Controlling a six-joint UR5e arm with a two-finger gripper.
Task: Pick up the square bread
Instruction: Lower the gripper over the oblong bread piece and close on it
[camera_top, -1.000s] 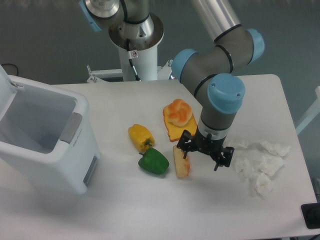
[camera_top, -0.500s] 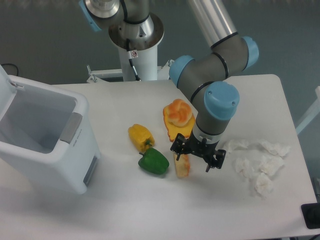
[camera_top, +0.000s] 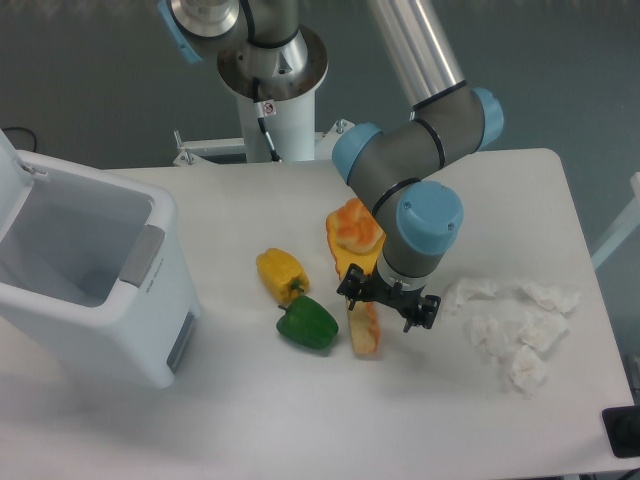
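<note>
Left of the bread (camera_top: 364, 328) sit a bin (camera_top: 85, 280), a yellow pepper (camera_top: 281, 273) and a green pepper (camera_top: 307, 323). The bread lies on the tabletop (camera_top: 250, 410). Over the last second the end effector (camera_top: 387, 300) has come down and slightly left, now above the bread's upper end, fingers spread, holding nothing. Grasp looks imminent. Tissues (camera_top: 510, 325) lie right.

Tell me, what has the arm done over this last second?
The end effector came down and slightly left until it sat over the square bread, jaws spread, gripping nothing. The bread, green pepper, yellow pepper and bun stayed put.
</note>
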